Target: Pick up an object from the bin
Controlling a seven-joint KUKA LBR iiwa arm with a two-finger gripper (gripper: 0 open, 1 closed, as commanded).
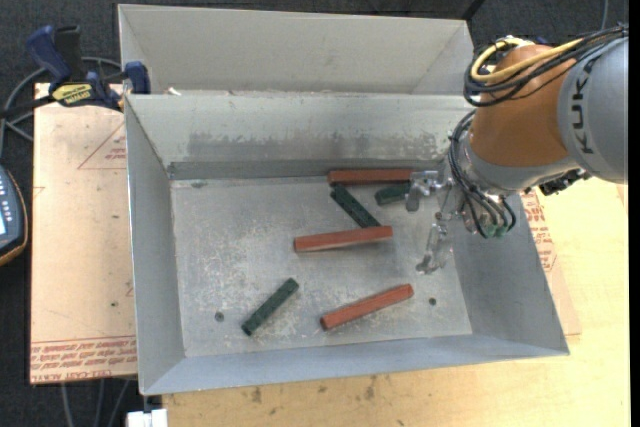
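claw (431,261) low at right side of bin (150,245), over bare floor; can't tell if open or shut | 2 red bars close: front one (366,306), middle one (343,240) | tip, my guess: pick the front one, grab across its thin middle so it stays level

From my console, the arm (605,85) looked like a rounded silver-grey link, with dark block lettering (592,120) running down its side, of which I could read "KU". Its wrist wore a bulbous orange cover (520,135) with a smooth, slightly glossy shell. A yellow cable (492,55) looped with black ones over the top of that cover. A thin bundle of wires (490,215), some green, hung beneath it. The tool (431,260) was slim, bare grey metal.
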